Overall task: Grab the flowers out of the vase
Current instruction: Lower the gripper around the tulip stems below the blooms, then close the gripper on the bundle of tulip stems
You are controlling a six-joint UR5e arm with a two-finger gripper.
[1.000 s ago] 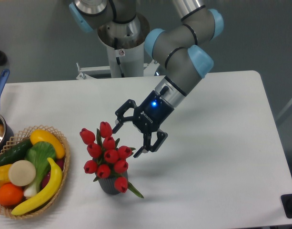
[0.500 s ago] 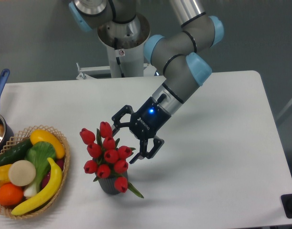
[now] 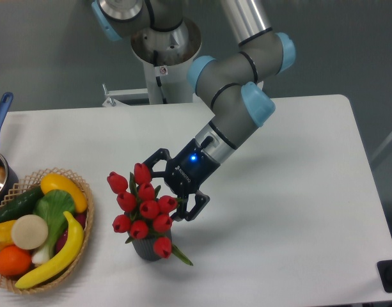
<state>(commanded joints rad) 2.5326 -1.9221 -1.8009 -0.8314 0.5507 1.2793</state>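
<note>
The flowers (image 3: 143, 208), red tulip buds on green stems, stand in the vase (image 3: 148, 249) at lower centre of the frame. The gripper (image 3: 165, 188) reaches in from the upper right with its fingers spread, one finger at the upper buds, the other at the bunch's right edge. This tilted approach appears meant to bracket the cluster before closing; nothing is pinched yet. A basket (image 3: 80, 185) of fruit sits at lower left.

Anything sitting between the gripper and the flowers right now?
Nothing visible. The open gripper is right at the flowers, its fingers beside the right-hand buds; the basket stands off on the far side.
</note>
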